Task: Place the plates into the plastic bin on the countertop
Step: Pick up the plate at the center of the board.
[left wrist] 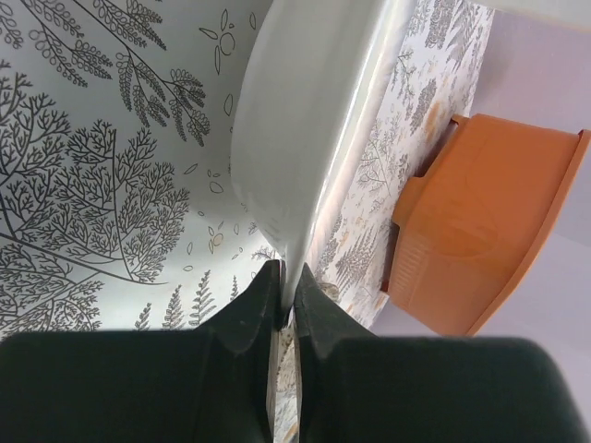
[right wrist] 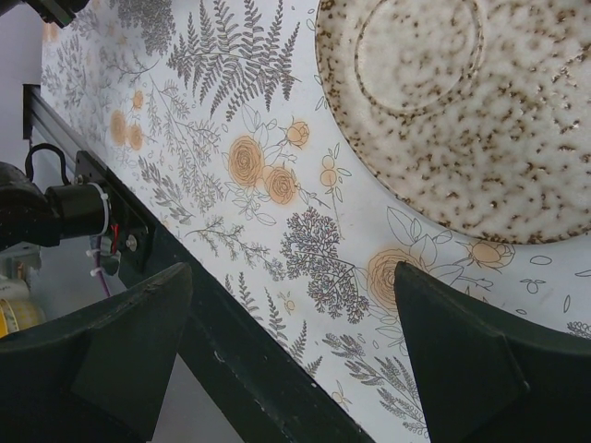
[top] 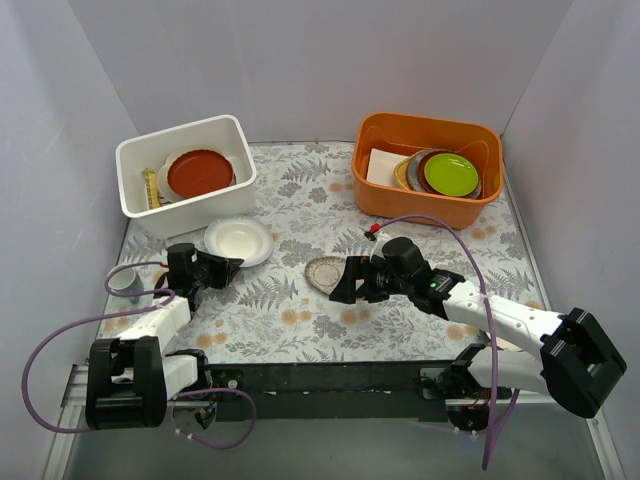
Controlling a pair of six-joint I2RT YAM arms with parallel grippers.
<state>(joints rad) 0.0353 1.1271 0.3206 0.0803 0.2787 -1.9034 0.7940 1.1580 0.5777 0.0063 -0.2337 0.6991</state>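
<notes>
1. Left gripper (left wrist: 284,303) was clenched on the near rim of the small white plate (top: 240,240). In the wrist view its fingers (left wrist: 247,325) were pressed together with the thin rim edge caught between them.
2. That plate sat just near of the white bin (top: 131,186), close to its near wall and outside it.
3. Right gripper (right wrist: 291,277) was spread wide and grasped nothing. The speckled plate (top: 322,272) lay flat at mid-bench just beyond its fingers (right wrist: 129,351), well apart from the bin.
4. The bin stood far left on the bench (top: 290,325). Inside it a red-brown plate (top: 200,172) lay on top of a pale one, with a yellow slatted piece (top: 152,187) against the left wall.
5. An orange tub (top: 430,122) stood far right. It held a green plate (top: 450,173) on a dark-red one, more rims beneath, and a white square piece (top: 383,167) at its left end.
6. A small pale cup (top: 125,280) stood at the bench's left edge, beside the left arm. A purple cable (top: 38,360) looped out from that arm's base.
7. Hard to make out:
   - Could not tell whether the white plate's far edge touched the bench.
   - Its top was cut off in the left wrist view.
   - The speckled plate ran off the top and right of the right wrist view.
   - The stack under the red-brown plate was mostly hidden.
   - Dark finger bodies blocked the bottom of both wrist views.
</notes>
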